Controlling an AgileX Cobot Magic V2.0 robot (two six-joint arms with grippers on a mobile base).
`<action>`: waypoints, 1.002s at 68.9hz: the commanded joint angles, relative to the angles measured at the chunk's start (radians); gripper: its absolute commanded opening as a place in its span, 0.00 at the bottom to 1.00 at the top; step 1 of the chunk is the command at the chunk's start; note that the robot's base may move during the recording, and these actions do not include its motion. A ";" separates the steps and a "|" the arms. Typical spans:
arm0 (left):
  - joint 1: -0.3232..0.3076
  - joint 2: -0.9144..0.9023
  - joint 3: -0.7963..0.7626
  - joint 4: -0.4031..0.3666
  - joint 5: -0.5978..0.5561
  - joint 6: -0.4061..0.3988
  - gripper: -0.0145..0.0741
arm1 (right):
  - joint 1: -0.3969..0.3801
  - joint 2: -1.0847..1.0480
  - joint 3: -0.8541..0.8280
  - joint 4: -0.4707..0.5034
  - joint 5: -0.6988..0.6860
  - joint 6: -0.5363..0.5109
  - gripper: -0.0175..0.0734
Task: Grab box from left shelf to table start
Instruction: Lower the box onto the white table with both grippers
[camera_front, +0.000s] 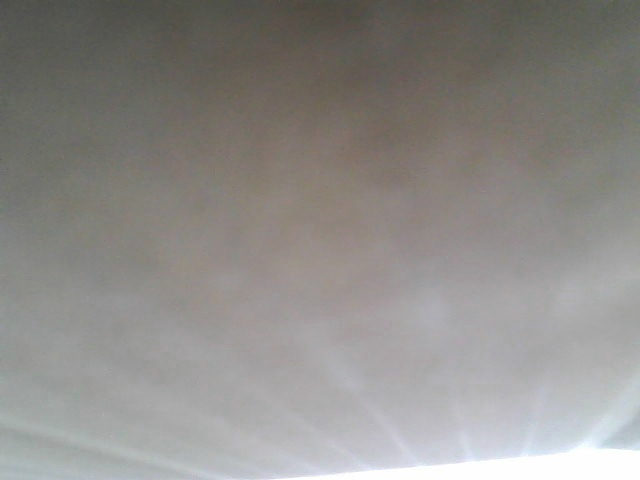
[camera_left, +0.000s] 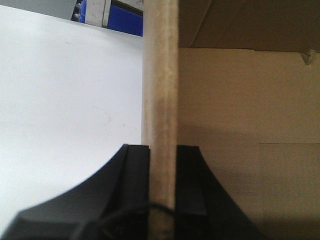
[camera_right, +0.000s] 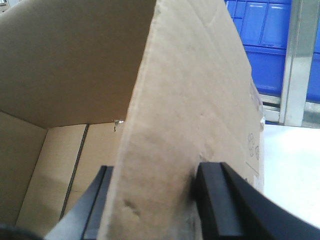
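Note:
The box is brown corrugated cardboard, open at the top. In the left wrist view its side wall (camera_left: 161, 75) runs edge-on up the middle, with the inside of the box (camera_left: 250, 100) to the right. My left gripper (camera_left: 162, 155) is shut on that wall, one black finger on each side. In the right wrist view a wall or flap of the box (camera_right: 190, 100) stands between the fingers, and my right gripper (camera_right: 157, 200) is shut on it. The front view shows only a blurred grey-brown surface very close to the lens. Part of the shelf's rail and rollers shows at the top left of the left wrist view.
A white table top (camera_left: 60, 100) lies left of the box and also shows in the right wrist view (camera_right: 295, 170). Blue plastic crates (camera_right: 265, 45) and a silvery metal upright (camera_right: 295, 60) stand behind it. Blue crates (camera_left: 122, 17) also show beyond the table's far edge.

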 joint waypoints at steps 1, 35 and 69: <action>0.000 0.023 -0.027 0.061 0.037 0.001 0.05 | -0.001 0.012 -0.030 -0.004 -0.119 -0.002 0.25; 0.000 0.453 -0.478 0.188 0.209 0.001 0.05 | -0.001 0.437 -0.123 -0.005 -0.039 -0.002 0.25; 0.000 0.966 -0.664 0.232 0.105 -0.001 0.05 | -0.001 0.903 -0.243 -0.150 -0.017 -0.003 0.25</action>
